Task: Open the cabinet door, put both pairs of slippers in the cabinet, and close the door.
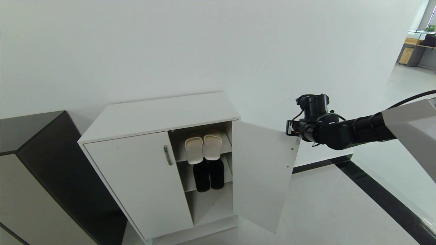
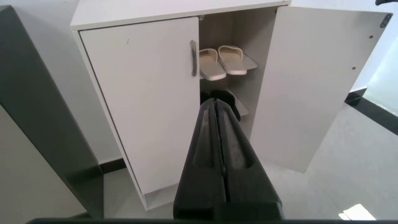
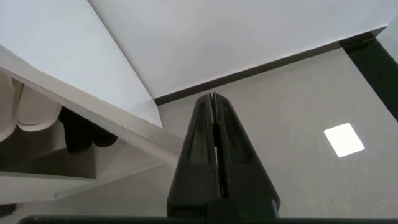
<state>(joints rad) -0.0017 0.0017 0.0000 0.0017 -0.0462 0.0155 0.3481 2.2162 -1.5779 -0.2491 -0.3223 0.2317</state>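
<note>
The white cabinet (image 1: 160, 112) stands against the wall with its left door (image 1: 136, 180) closed and its right door (image 1: 262, 170) swung open. White slippers (image 1: 203, 147) lie on the upper shelf and black slippers (image 1: 208, 175) on the shelf below. My right arm (image 1: 327, 131) is at the open door's outer top corner. My right gripper (image 3: 214, 98) is shut and empty just above the door's top edge (image 3: 93, 99). My left gripper (image 2: 215, 102) is shut and empty, some way in front of the cabinet.
A dark low cabinet (image 1: 51, 163) stands close on the left of the white one. A black stripe (image 1: 374, 190) runs across the pale floor on the right. Open floor lies in front of the open door.
</note>
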